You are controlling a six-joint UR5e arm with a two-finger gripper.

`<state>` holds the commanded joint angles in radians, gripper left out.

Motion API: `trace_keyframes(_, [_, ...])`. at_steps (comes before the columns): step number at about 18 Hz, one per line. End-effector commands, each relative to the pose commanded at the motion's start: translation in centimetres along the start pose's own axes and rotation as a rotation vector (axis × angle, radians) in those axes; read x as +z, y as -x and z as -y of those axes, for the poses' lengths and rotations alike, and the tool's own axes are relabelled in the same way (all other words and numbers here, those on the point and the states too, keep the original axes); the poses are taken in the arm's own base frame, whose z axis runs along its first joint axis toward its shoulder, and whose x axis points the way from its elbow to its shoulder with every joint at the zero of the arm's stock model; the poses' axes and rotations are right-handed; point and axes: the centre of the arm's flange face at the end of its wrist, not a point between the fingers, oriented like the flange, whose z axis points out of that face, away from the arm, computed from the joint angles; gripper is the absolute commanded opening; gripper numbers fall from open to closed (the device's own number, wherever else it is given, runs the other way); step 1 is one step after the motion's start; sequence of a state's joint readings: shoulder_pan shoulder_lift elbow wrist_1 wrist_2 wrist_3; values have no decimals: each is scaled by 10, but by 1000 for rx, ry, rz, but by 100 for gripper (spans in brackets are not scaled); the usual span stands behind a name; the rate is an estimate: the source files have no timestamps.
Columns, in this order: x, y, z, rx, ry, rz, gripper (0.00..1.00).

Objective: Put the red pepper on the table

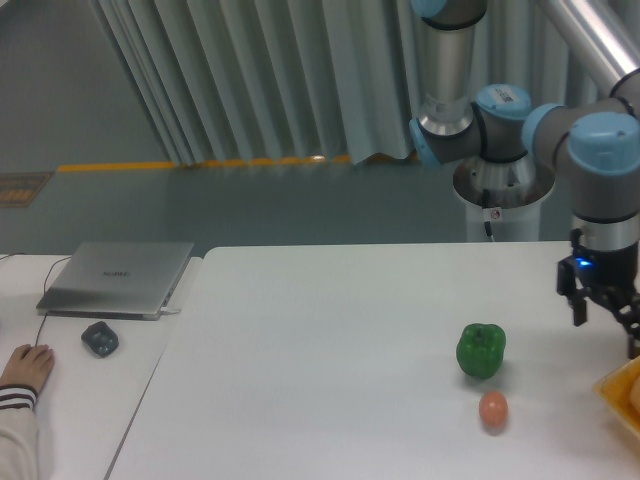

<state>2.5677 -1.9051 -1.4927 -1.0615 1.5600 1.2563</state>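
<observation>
No writing is legible; the end effector [610,325], grip state unclear, hangs right of a green pepper [481,350] and egg-shaped thing [493,410] on the tabletop [320,380].

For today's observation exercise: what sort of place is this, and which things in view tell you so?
Probably a robotics lab or test room: an industrial arm mounted beside a plain white table, a laptop on a side desk, and a curtain screening the area.

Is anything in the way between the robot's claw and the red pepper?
No red pepper shows. The gripper hangs beside the yellow tray; the green pepper and egg lie left, clear of that gap.
</observation>
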Motion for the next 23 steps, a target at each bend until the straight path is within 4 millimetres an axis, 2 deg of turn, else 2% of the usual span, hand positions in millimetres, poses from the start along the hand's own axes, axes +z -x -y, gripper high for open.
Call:
trace_keyframes(1, [0,11,-16,-27,8,8,100])
trace_keyframes(6, [22,44,-61,-73,74,69,100])
trace_keyframes(14, [37,62,-68,-50,83,93,100])
trace_keyframes(17, [49,70,-86,-58,96,78,100])
trace_keyframes(23, [60,74,-100,-36,122,69,100])
